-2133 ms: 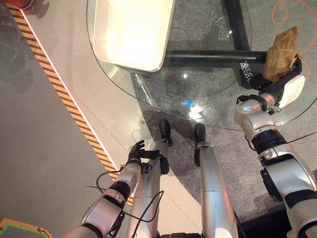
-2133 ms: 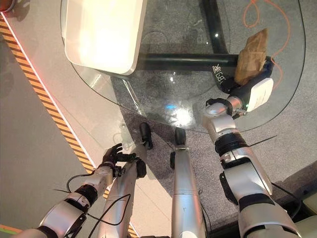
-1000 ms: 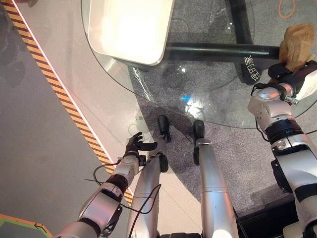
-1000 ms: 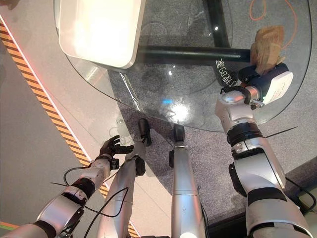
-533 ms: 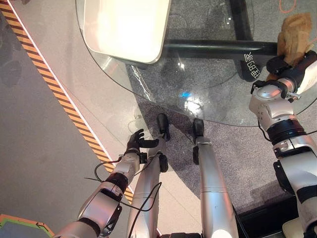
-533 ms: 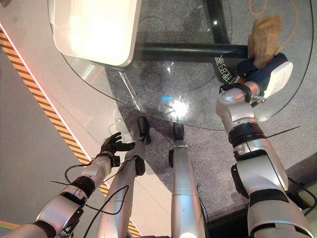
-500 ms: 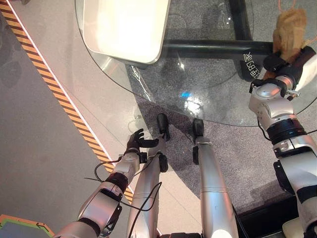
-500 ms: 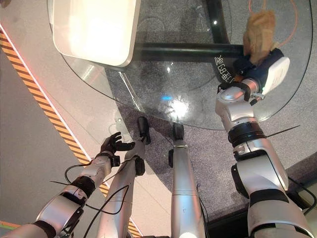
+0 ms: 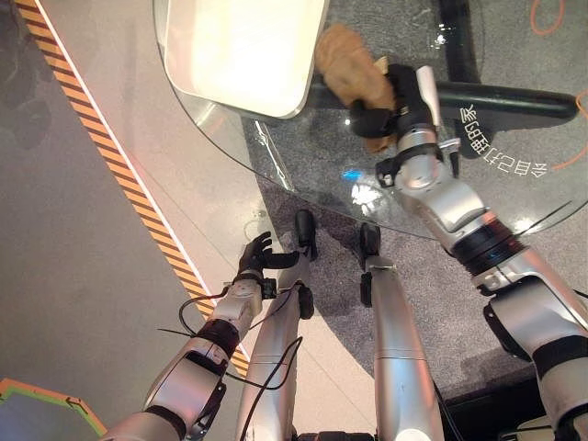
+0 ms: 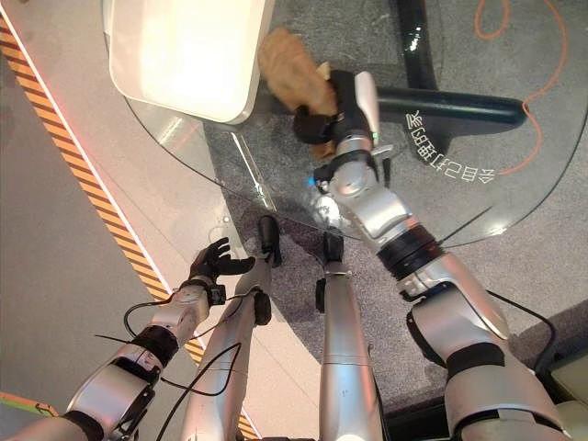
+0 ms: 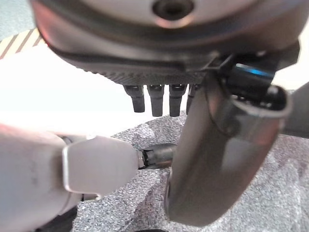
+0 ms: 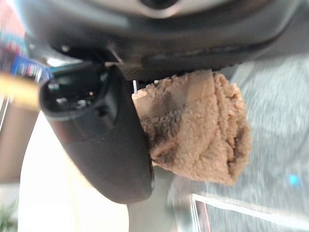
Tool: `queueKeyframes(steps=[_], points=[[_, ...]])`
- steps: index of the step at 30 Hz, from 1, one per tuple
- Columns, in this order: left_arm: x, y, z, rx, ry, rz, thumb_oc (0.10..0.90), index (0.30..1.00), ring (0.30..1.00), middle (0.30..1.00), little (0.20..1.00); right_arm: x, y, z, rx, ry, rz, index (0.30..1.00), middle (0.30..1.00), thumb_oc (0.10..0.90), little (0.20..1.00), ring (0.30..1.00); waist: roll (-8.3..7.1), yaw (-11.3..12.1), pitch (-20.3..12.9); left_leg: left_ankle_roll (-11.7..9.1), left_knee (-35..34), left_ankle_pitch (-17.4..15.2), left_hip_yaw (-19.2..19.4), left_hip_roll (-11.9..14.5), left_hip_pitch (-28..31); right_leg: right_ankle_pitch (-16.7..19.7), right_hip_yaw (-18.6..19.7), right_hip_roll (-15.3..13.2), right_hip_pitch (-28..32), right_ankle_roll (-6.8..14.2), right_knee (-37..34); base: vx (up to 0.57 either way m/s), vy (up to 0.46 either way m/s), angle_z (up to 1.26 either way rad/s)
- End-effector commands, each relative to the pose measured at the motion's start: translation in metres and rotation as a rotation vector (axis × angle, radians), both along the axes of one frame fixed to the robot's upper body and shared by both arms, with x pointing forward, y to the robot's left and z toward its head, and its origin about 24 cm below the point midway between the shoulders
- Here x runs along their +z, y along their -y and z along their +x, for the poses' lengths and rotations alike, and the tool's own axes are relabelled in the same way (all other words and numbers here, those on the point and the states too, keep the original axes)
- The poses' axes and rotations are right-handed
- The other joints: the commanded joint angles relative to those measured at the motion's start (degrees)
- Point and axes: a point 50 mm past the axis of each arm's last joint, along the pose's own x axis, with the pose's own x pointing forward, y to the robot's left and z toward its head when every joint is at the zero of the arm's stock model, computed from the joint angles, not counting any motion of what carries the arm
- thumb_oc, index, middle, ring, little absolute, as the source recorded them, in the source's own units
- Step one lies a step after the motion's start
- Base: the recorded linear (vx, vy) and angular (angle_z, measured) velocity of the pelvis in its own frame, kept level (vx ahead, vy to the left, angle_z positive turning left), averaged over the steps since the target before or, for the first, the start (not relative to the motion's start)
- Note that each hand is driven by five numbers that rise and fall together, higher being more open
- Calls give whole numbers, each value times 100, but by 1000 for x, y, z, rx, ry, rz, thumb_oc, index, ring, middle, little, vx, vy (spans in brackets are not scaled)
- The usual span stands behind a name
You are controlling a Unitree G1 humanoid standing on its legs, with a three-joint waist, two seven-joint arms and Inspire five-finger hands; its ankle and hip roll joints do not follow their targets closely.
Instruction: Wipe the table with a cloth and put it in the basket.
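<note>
A crumpled brown cloth [image 9: 344, 50] hangs over the round glass table [image 9: 303, 156], with my right hand [image 9: 390, 96] shut on it. The right wrist view shows the cloth [image 12: 198, 125] bunched against the dark thumb [image 12: 96, 130]. The cloth sits right beside the near right corner of the white basket [image 9: 243, 46], which stands on the table's left part. Whether the cloth touches the glass I cannot tell. My left hand [image 9: 255, 257] hangs low beside the table's near edge, open and holding nothing, its fingers [image 11: 154, 99] straight in the left wrist view.
A black table base beam [image 9: 514, 101] runs under the glass to the right. An orange cable [image 10: 514, 18] loops on the grey carpet under the table's right part. Yellow-black striped tape [image 9: 119, 165] crosses the floor on the left.
My right hand has swept left across the glass with the cloth, from the table's right edge to beside the white basket. The left hand has stayed put.
</note>
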Motion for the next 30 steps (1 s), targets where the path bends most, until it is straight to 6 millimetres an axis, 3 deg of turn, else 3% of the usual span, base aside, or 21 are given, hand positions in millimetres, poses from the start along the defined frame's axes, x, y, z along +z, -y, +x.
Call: queueKeyframes(steps=[1,8,11,14,25,30], points=[[-24,-17,-19,40,-59,49,800,900,900,900,900,-29,14,4,-54,-127,-26,300,300,100,200,300,236,-59,90,-2,1059,-901,-15,-223,-183,616,531,131,-170,476,-1024,6,-5,6],[-26,-19,-21,35,-60,55,800,900,900,900,900,-42,10,3,-18,-189,-83,300,300,100,200,300,239,-37,90,3,1106,-908,-8,-216,-216,617,521,114,-209,462,-981,4,-4,5],[-26,-22,-22,28,-57,72,800,900,900,900,900,-49,-3,-1,117,-253,-160,300,300,100,200,300,208,-12,90,-11,1156,-902,-23,-216,-246,626,489,97,-216,457,-967,-5,-36,1],[-25,-25,-22,22,-56,89,800,900,900,900,900,-50,-6,-3,115,-241,-146,300,300,100,200,300,172,11,90,-21,1206,-904,-34,-203,-266,631,454,78,-220,460,-924,-12,-64,1],[-26,-26,-21,40,-64,101,800,900,900,900,900,-47,15,1,-118,-142,-2,300,300,100,200,300,110,-13,90,-13,1186,-920,-56,-179,-281,666,467,104,-275,496,-879,-2,-10,0],[-25,-27,-19,54,-75,96,800,900,900,900,900,-36,38,7,-257,-102,2,300,300,100,200,300,95,-51,90,6,1171,-919,-40,-165,-276,686,479,119,-300,500,-858,0,0,0]])
